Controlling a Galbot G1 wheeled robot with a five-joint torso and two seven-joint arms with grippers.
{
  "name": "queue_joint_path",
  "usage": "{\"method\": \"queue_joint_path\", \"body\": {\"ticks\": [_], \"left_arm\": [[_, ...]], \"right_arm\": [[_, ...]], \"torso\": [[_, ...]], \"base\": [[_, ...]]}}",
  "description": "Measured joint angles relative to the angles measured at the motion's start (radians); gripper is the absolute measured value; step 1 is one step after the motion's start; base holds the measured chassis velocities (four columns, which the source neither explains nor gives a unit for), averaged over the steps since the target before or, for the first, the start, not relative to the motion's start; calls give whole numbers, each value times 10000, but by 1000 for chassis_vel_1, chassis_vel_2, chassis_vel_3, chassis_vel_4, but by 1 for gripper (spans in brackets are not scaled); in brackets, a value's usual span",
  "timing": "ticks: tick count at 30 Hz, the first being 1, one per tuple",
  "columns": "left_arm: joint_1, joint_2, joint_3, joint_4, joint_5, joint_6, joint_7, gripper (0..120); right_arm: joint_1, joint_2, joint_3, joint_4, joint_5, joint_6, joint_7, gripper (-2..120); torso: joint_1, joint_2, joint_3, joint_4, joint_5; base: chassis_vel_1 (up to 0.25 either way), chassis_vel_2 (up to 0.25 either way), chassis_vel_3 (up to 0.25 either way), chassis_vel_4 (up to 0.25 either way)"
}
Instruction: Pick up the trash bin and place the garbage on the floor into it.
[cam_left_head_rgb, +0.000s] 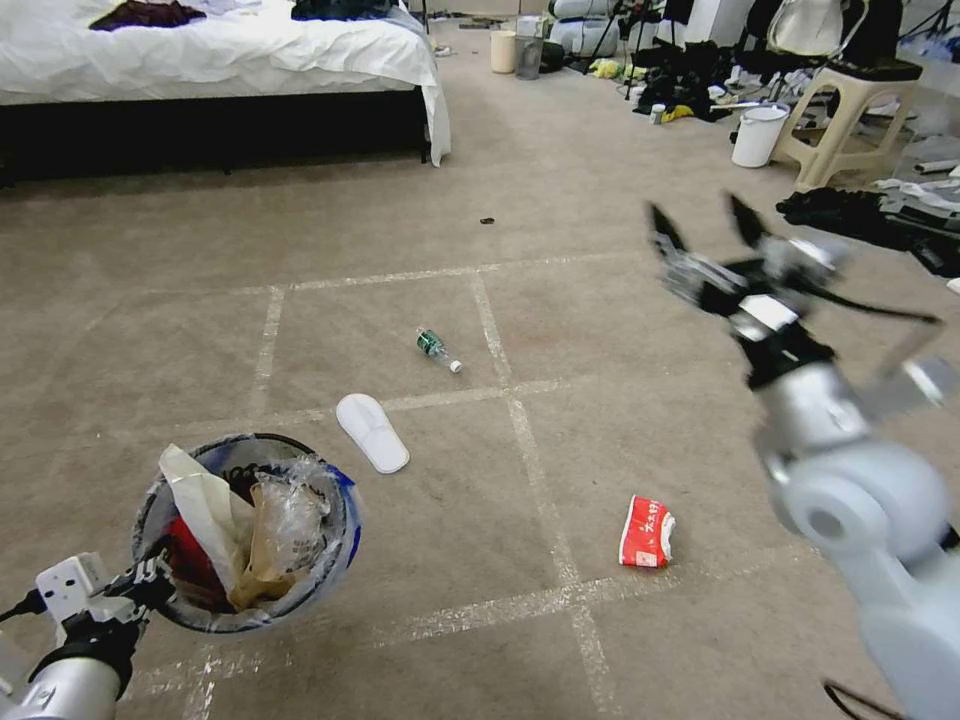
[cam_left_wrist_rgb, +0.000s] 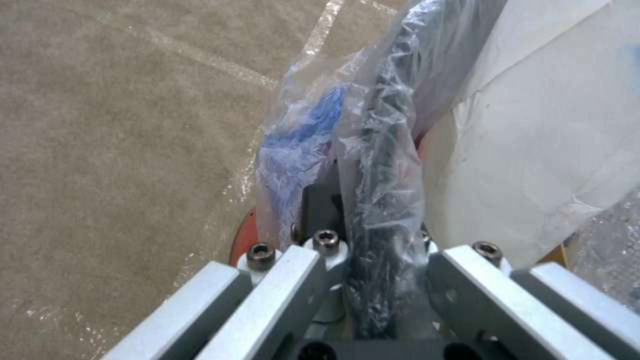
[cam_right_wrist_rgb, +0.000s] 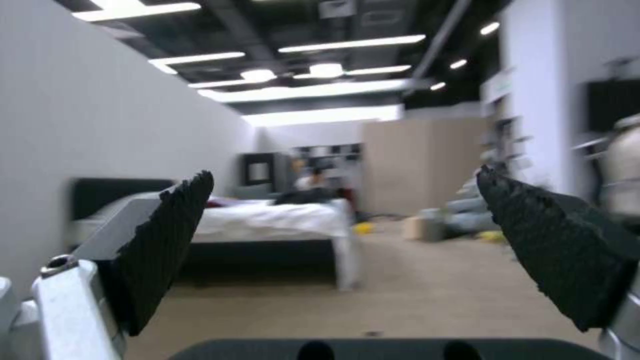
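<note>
Bin (cam_left_head_rgb: 340, 540), with a dark rim and clear liner, held off the carpet at the robot's lower left; the left gripper (cam_left_head_rgb: 150, 580) has its jaws clamped on the near rim, liner plastic bunched between them in the left wrist view. Contents: white paper (cam_left_head_rgb: 200, 500), a tan bag (cam_left_head_rgb: 262, 560), crumpled clear plastic, something red beneath, so pickup is done and part of the garbage is judged collected. Remaining on the floor (cam_left_head_rgb: 700, 450): white slipper sole (cam_left_head_rgb: 372, 432) just beyond the bin, green-labelled bottle (cam_left_head_rgb: 437, 350) farther out, red wrapper (cam_left_head_rgb: 646, 532) to the right, a small dark scrap (cam_left_head_rgb: 487, 220) near the bed (cam_left_head_rgb: 220, 55). Right gripper (cam_left_head_rgb: 708, 228) raised in the air at right, jaws wide apart, holding nothing.
</note>
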Motion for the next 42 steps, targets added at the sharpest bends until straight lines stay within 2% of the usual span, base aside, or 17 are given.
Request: {"method": "queue_joint_path", "body": {"ticks": [2,5,11,29,42], "left_arm": [[9,34,36,-2,-1,-5,7,1],[43,96,36,-2,0,-12,15,1],[42,107,53,-2,4,-27,84,1],[-25,37,231,22,105,-198,376,1],[-112,108,245,62,46,-228,442,1]], "right_arm": [[-912,395,382,121,-714,324,3,100],[-1378,742,354,102,-1228,442,194,100],[-1576,1124,194,25,-1797,362,524,100],[-2081,1619,418,-60,-2315,156,1088,100],[-2232,2353,455,-71,-2755,223,1036,100]], "torso": [[0,1,0,-2,-3],[0,1,1,1,-4],[0,0,1,3,-3],[0,1,2,2,-3],[2,1,2,2,-3]], "base": [[0,0,0,0],[0,0,0,0],[0,0,0,0],[0,0,0,0],[0,0,0,0]]}}
